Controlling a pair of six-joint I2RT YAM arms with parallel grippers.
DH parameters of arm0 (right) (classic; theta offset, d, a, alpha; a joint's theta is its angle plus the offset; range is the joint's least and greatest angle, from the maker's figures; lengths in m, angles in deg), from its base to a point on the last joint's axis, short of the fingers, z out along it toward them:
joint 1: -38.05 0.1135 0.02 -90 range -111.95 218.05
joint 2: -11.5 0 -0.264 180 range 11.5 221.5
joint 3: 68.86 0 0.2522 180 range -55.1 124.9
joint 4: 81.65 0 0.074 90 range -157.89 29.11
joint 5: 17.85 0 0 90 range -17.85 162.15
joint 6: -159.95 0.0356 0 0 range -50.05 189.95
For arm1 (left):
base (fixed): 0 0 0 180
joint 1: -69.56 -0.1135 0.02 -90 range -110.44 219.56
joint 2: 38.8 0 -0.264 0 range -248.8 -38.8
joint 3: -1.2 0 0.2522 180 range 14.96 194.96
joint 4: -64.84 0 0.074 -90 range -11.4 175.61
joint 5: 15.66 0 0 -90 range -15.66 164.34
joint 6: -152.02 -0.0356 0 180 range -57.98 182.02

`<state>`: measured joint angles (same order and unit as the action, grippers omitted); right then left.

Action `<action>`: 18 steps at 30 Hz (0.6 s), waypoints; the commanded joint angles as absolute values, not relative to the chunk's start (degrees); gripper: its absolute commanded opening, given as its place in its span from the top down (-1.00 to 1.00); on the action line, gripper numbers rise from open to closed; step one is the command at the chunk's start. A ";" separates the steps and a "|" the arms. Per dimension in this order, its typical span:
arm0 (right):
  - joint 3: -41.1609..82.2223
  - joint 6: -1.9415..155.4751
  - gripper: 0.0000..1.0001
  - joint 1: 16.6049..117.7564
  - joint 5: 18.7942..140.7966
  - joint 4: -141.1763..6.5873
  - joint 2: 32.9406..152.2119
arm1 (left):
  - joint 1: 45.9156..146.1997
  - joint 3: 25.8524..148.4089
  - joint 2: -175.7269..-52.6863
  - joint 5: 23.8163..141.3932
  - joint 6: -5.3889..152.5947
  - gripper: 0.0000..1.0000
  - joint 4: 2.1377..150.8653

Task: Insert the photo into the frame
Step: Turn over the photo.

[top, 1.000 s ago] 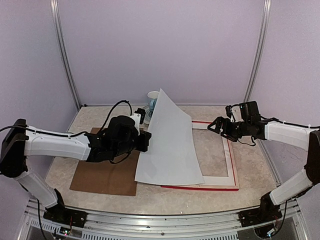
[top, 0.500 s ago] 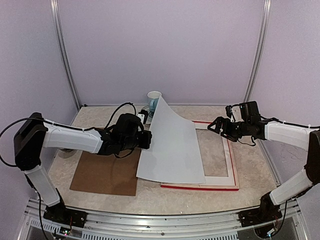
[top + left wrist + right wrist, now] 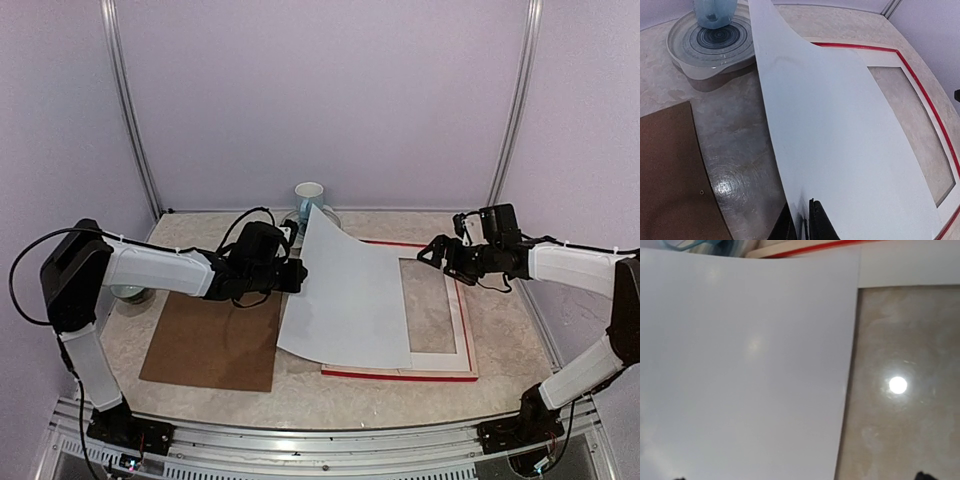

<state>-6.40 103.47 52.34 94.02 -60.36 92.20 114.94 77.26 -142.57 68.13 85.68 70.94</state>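
Note:
The photo lies white reverse up across the left part of the red frame. Its right part rests flat, while its left edge still curves up off the table. My left gripper holds that raised left edge. In the left wrist view its two dark fingers stand close together on either side of the sheet. My right gripper hovers wide open and empty above the frame's right side. Its wrist view looks down on the photo and on bare table inside the frame.
A white mat board with a window lies in the frame. The brown backing board is on the table left of the photo. A cup stands on a glass dish at the back. A bowl sits far left.
The left gripper has carried the photo's left edge downward, but the sheet still curves up steeply at that edge. The right arm has stayed still.

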 commanded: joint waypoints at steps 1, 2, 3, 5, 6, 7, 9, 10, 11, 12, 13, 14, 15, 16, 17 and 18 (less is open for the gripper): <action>-7.11 105.31 -0.98 49.87 95.42 -59.17 95.00 | 114.32 78.59 -143.23 69.63 86.44 0.76 71.59; -7.63 106.02 -0.98 49.24 96.21 -59.46 95.41 | 114.30 78.58 -143.26 69.68 86.46 0.75 71.58; -8.40 106.52 -0.99 48.44 97.71 -60.45 95.66 | 114.21 78.55 -143.25 69.68 86.46 0.74 71.57; -11.09 107.47 -0.98 46.54 102.33 -64.58 95.58 | 114.20 78.68 -143.22 69.69 86.46 0.73 71.57; -12.89 108.03 -0.98 45.49 105.38 -67.04 95.35 | 114.07 78.68 -143.21 69.69 86.46 0.73 71.57; -14.47 108.93 -0.98 44.28 108.53 -70.22 95.08 | 114.08 78.68 -143.21 69.69 86.46 0.72 71.57; -17.13 110.55 -0.98 42.95 112.66 -74.29 93.92 | 114.12 78.72 -143.21 69.71 86.46 0.72 71.66; -18.43 110.66 -0.98 42.90 112.68 -76.25 92.57 | 114.07 78.69 -143.17 69.81 86.46 0.72 71.66; -19.18 109.78 -0.98 42.84 111.66 -76.74 91.04 | 114.10 78.68 -143.13 69.83 86.46 0.72 71.66; -18.71 108.11 -0.98 42.88 110.34 -74.84 89.87 | 114.04 78.68 -143.13 69.78 86.50 0.71 71.62; -17.23 105.93 -0.98 42.84 108.16 -71.16 89.41 | 114.03 78.66 -143.01 69.75 86.54 0.71 71.58; -15.61 104.33 -0.98 42.82 106.35 -67.72 89.60 | 114.03 78.68 -143.02 69.80 86.54 0.72 71.50; -14.37 103.03 -0.98 42.62 105.40 -65.14 90.33 | 114.03 78.75 -143.03 69.90 86.59 0.71 71.45; -13.83 102.77 -0.98 42.44 105.12 -64.00 90.75 | 114.03 78.81 -143.16 69.99 86.63 0.71 71.41; -13.50 102.74 -0.98 42.25 104.78 -63.29 91.08 | 114.01 78.93 -143.20 69.99 86.63 0.71 71.38; -13.38 102.80 -0.98 42.17 104.13 -62.62 91.31 | 114.03 79.02 -143.28 70.02 86.63 0.71 71.40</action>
<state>-15.88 105.74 43.07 106.50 -66.90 91.57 114.27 77.29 -142.81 69.44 86.21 71.40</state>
